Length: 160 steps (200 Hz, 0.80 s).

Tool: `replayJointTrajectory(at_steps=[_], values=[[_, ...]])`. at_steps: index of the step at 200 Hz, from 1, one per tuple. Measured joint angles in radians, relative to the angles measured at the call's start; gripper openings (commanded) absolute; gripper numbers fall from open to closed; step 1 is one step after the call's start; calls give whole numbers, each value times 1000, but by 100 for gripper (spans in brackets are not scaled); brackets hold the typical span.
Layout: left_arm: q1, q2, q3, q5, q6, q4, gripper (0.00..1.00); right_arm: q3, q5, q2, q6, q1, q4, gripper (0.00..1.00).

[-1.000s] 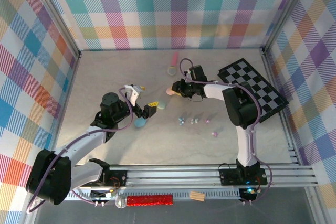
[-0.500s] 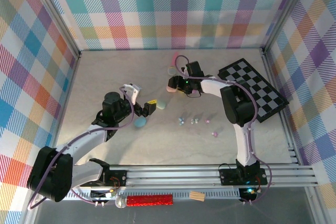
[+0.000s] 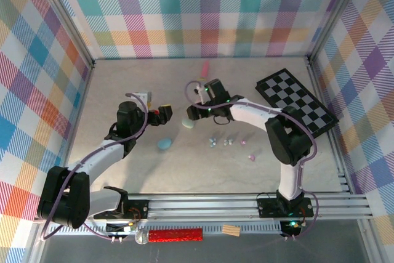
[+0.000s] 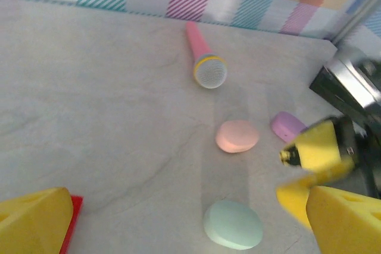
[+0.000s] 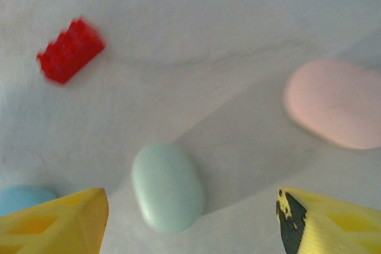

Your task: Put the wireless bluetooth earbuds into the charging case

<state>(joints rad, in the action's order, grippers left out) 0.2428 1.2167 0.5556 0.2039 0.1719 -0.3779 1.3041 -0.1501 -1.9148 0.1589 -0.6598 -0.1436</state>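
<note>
Our right gripper [image 5: 190, 203] has swung left off the pink case [image 5: 333, 102] and spread its jaws, empty, above the mint case [image 5: 168, 185]. Our left gripper [image 3: 152, 106] hangs wide open. The earbuds [image 3: 228, 142] lie untouched mid-bench [image 3: 123, 170], so we have nothing inserted yet.

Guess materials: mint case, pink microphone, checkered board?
Mint case: likely moulded plastic, matte; even pastel colour, soft sheen, rounded edges.
Microphone: looks like plastic handle; head shows fine mesh, metal or plastic unclear.
Checkered board: flat, rigid-looking printed sheet; material unclear.
</note>
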Motion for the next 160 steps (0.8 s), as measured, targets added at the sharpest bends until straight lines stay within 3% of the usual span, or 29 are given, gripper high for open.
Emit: replayJointTrajectory(at_steps=[24,65,160], values=[[-32,0,0,-1,42,25,100,16,25,-22,-80,-55,-35,75],[-50,-6,0,4,61,37,100,90,73,-123,-151,-65,-79,73],[-52,-6,0,23,68,35,100,131,71,-186,-172,-73,-98,57]])
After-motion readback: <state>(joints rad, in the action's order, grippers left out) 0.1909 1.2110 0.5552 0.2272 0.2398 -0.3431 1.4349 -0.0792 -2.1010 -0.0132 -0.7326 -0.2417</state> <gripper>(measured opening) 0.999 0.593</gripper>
